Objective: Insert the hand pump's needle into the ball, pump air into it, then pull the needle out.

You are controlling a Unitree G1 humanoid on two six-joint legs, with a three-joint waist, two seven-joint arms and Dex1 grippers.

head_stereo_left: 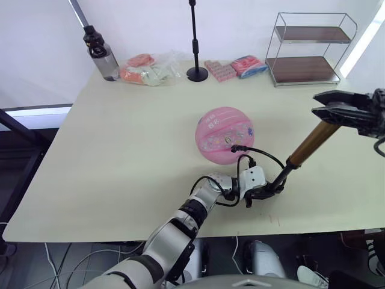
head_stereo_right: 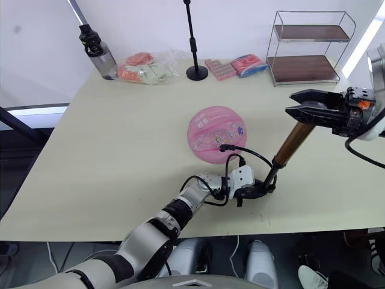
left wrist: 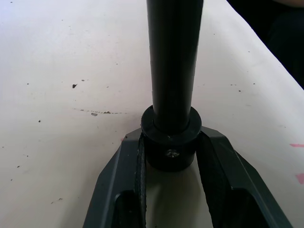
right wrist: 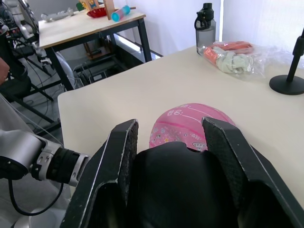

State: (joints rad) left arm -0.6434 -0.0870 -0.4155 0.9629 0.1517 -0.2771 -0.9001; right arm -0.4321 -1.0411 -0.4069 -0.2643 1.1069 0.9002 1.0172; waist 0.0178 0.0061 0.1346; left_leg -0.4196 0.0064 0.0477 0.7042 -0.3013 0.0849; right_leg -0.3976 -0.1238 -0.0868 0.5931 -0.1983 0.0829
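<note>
I hold the hand pump at both ends. My left gripper is clamped on the black end cap at the foot of the barrel, pinning it low over the table near the front edge; the left wrist view shows my two fingers closed around that collar. My right gripper is closed on the black handle at the raised end, up and to the right, so the bronze barrel slants between my two grips.

The ball sits on the table just left of and beyond the pump's foot, free of both grippers. The thin black hose loops from the foot up to the ball's near side, and its fitting lies against the pink skin. The needle itself is too small for me to make out, so I judge, rather than see, that it is seated.

The pump looks stiff and light; the end cap and handle are the sound places to grip. The ball seems soft and liable to roll, and the hose is limp, so any strokes should run straight along the barrel to avoid tugging the fitting sideways.
</note>
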